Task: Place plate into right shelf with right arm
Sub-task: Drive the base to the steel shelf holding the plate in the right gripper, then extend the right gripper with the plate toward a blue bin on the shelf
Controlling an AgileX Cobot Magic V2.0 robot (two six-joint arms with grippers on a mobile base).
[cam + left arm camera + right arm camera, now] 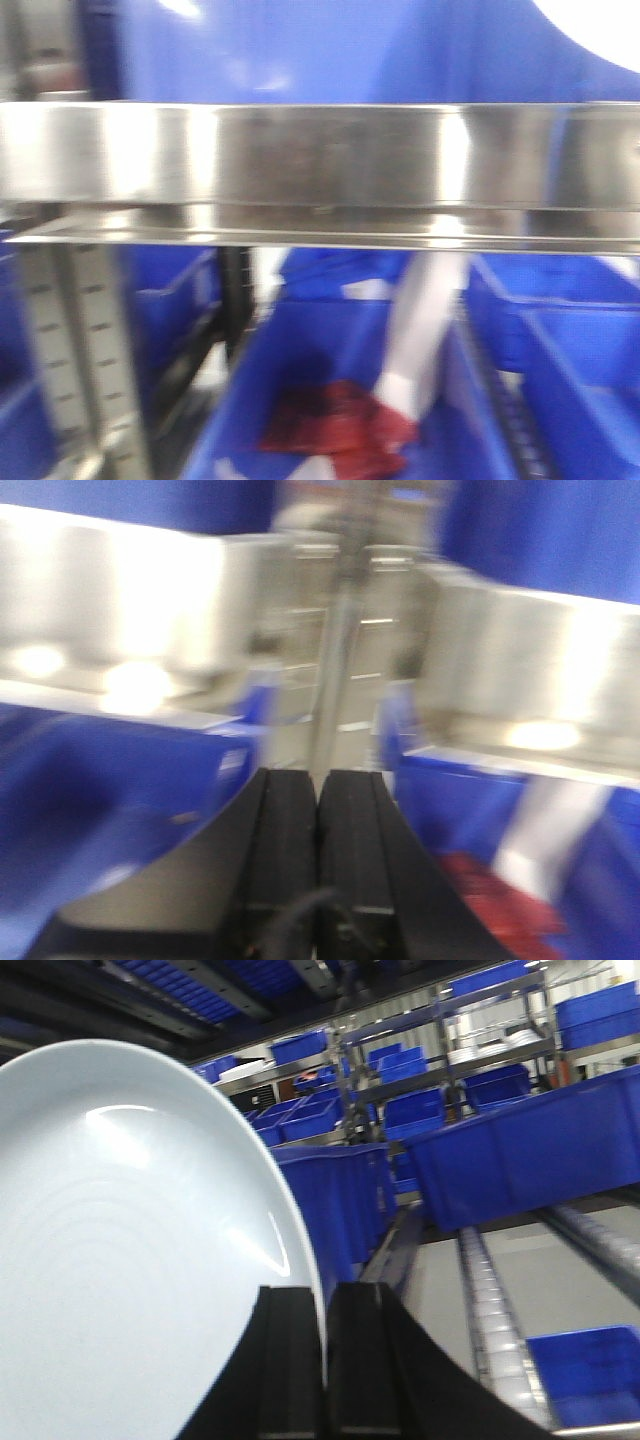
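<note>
We see the plate [130,1260] filling the left half of the right wrist view, standing on edge with its glossy white face towards the camera. Its rim runs down between the fingers of the right gripper [325,1300], which is pinching it at the bottom centre of the frame. A white curved patch in the top right corner of the front view looks like the same plate, above the wide steel beam of the right shelf [320,155], which spans the whole frame from left to right. So the plate is held in the air and does not rest on the shelf. Behind it in the wrist view sit rows of blue bins [520,1160], and a roller track [490,1300] runs down the lower right. Below the beam in the front view, a blue bin holds a red object [335,425] and something white and blurred that we cannot identify. In the left wrist view the left gripper [318,780] sits at the bottom centre, its fingers pressed together with nothing between them.
</note>
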